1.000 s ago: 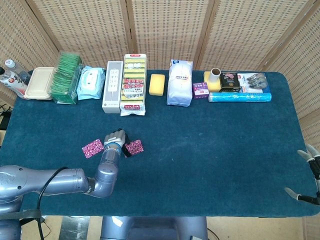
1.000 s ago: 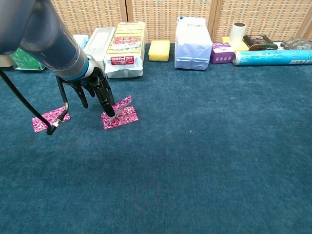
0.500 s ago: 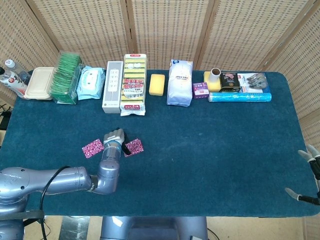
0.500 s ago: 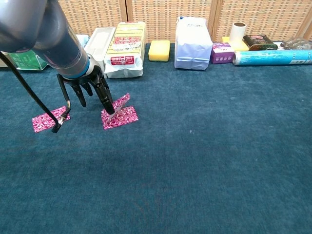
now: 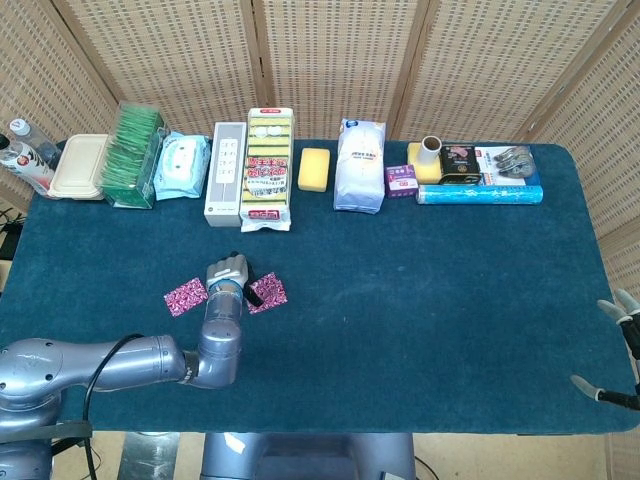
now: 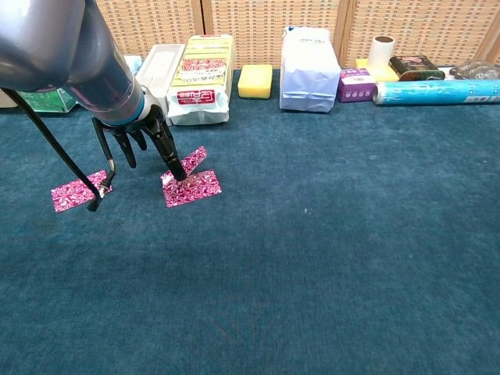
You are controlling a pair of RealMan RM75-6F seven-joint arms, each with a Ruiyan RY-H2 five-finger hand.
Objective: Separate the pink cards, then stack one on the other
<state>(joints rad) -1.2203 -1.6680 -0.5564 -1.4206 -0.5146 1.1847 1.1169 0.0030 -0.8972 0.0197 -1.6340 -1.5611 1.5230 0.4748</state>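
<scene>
On the blue counter (image 6: pixel 328 258) the left hand (image 6: pixel 144 139) reaches down with its fingers (image 6: pixel 170 158) on a tilted pink card (image 6: pixel 194 160), lifting its edge off a second pink card (image 6: pixel 193 188) lying flat beneath; whether the raised one is truly pinched or only propped I cannot tell; a third pink card (image 6: pixel 78 190) lies flat well to the left, apart from the pair; the right hand (image 5: pixel 622 340) sits at the counter's far right edge, fingers spread, holding nothing.
</scene>
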